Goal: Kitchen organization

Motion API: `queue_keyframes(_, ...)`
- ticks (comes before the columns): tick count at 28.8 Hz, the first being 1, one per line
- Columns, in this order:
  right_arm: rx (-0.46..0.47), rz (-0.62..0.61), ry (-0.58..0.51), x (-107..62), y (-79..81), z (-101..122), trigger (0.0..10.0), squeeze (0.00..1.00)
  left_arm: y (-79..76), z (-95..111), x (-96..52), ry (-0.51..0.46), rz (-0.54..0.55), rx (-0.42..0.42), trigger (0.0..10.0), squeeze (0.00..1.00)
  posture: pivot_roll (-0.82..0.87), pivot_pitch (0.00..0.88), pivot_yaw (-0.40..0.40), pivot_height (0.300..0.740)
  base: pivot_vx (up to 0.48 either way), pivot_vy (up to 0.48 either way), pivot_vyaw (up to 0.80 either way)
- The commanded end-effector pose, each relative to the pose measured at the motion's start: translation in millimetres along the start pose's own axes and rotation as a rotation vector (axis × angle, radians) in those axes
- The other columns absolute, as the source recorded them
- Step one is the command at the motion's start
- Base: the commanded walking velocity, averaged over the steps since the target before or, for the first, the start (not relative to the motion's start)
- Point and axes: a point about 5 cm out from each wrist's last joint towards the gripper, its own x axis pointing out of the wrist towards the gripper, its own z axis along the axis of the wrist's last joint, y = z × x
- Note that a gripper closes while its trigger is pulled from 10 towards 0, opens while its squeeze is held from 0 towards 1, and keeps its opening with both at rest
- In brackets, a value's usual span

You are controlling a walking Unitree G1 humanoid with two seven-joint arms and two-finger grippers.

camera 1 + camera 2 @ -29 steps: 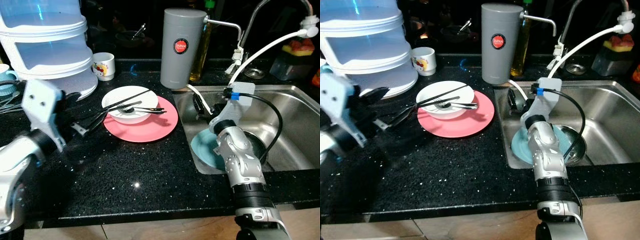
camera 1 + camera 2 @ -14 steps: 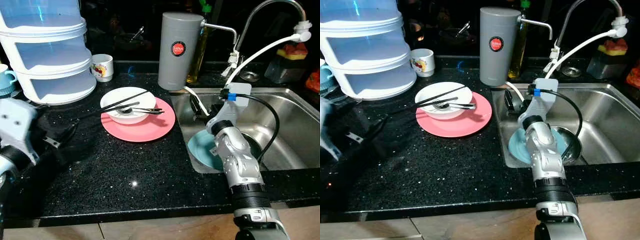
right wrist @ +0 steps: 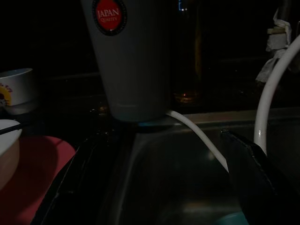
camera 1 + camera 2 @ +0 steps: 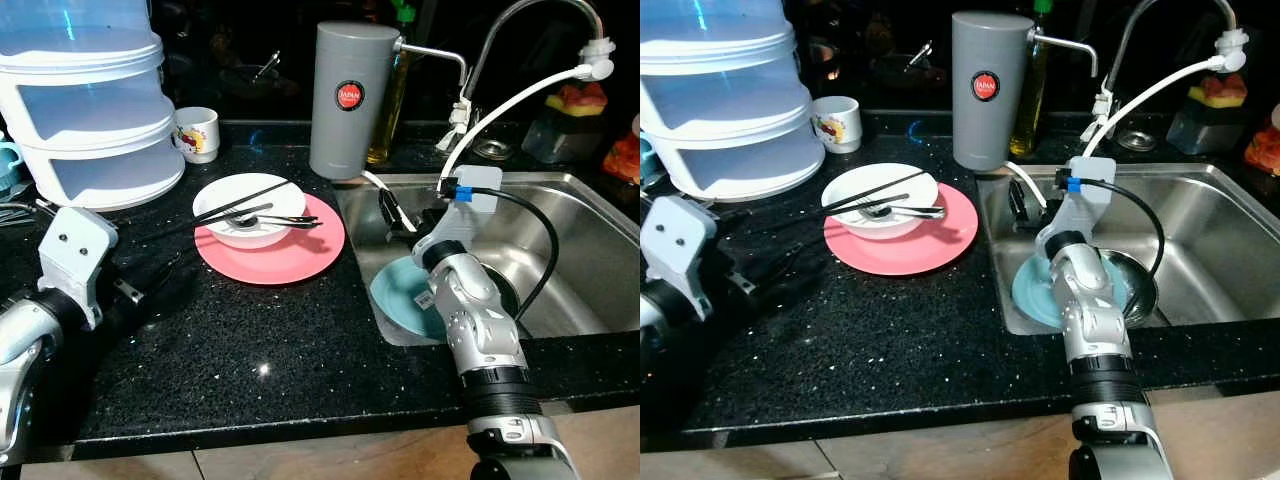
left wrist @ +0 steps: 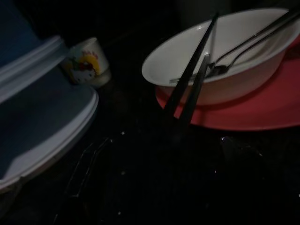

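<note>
A pink plate (image 4: 290, 262) lies on the black counter with a white bowl (image 4: 215, 198) on it. Black chopsticks (image 4: 240, 202) and a metal fork (image 4: 292, 219) rest across the bowl. My left gripper (image 4: 150, 283) hovers low over the counter to the left of the plate, open, fingers pointing at it, holding nothing. In the left wrist view the chopsticks (image 5: 190, 89) lie straight ahead. My right gripper (image 4: 402, 213) hangs open over the sink's far-left corner, beyond a teal plate (image 4: 395, 300) that leans in the basin.
A steel sink (image 4: 590, 250) with a faucet (image 4: 520, 20) and a white hose (image 4: 500, 105) is on the right. A grey canister (image 4: 340, 100), a printed cup (image 4: 196, 133) and a stacked white container (image 4: 90, 110) stand at the back.
My left arm has pulled back from the plate's edge toward me, dipping low and staying low. The right arm holds its place over the sink. The camera has shifted slightly.
</note>
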Motion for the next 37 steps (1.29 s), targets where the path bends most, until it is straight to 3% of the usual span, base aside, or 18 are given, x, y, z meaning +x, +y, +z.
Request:
queue_keyframes(1,0.006,-0.011,0.010,-0.6,-3.5,-1,10.0,0.00,2.1,-2,1.4,-0.006,-0.024,0.010,10.0,0.00,-0.01,0.073,-0.049,0.740,0.000,0.000,0.00)
queue_keyframes(8,0.008,-0.006,0.008,1.6,-1.6,0,10.0,0.00,4.8,-6,8.2,0.018,-0.064,0.071,10.0,0.00,-0.01,0.074,-0.053,0.740,0.000,0.000,0.00)
queue_keyframes(12,0.009,-0.003,0.006,2.8,-1.3,0,10.0,0.00,0.3,-2,19.5,-0.010,-0.101,0.128,10.0,0.00,-0.01,0.075,-0.054,0.740,0.000,0.000,0.00)
queue_keyframes(20,0.011,-0.003,0.006,2.4,-0.6,0,10.0,0.00,-3.0,5,28.2,-0.088,-0.115,0.109,10.0,0.00,-0.01,0.075,-0.052,0.740,0.000,0.000,0.00)
queue_keyframes(30,0.011,-0.002,0.006,2.8,-0.6,0,10.0,0.00,0.9,0,29.9,-0.064,-0.098,0.087,10.0,0.00,-0.01,0.075,-0.052,0.740,0.000,0.000,0.00)
queue_keyframes(31,0.011,-0.001,0.006,2.8,-0.4,0,10.0,0.00,1.9,-3,29.9,-0.054,-0.092,0.076,7.7,0.00,-0.01,0.074,-0.053,0.740,0.000,0.000,0.00)
queue_keyframes(32,0.012,-0.001,0.006,2.9,-0.2,0,10.0,0.00,2.5,-4,29.9,-0.048,-0.087,0.070,7.7,0.00,-0.01,0.074,-0.053,0.740,0.000,0.000,0.00)
queue_keyframes(33,0.013,-0.001,0.006,2.9,0.0,0,10.0,0.00,3.0,-4,30.0,-0.048,-0.083,0.065,3.4,0.00,-0.01,0.074,-0.053,0.740,0.000,0.000,0.00)
queue_keyframes(34,0.013,-0.001,0.006,2.9,0.0,0,10.0,0.00,3.0,-4,30.0,-0.048,-0.083,0.065,3.4,0.00,-0.01,0.074,-0.053,0.740,0.000,0.000,0.00)
queue_keyframes(35,0.013,0.000,0.007,3.0,0.3,0,10.0,0.00,3.7,-5,30.6,-0.050,-0.075,0.063,0.0,0.00,-0.01,0.072,-0.054,0.740,0.000,0.000,0.00)
queue_keyframes(36,0.014,0.001,0.007,3.2,0.8,-1,10.0,0.00,3.5,-4,31.4,-0.053,-0.074,0.062,0.0,0.00,-0.01,0.072,-0.054,0.740,0.000,0.000,0.00)
queue_keyframes(37,0.015,0.003,0.007,3.5,1.6,-1,10.0,0.00,2.8,-5,32.7,-0.055,-0.075,0.064,7.8,0.00,-0.01,0.071,-0.054,0.740,0.000,0.000,0.00)
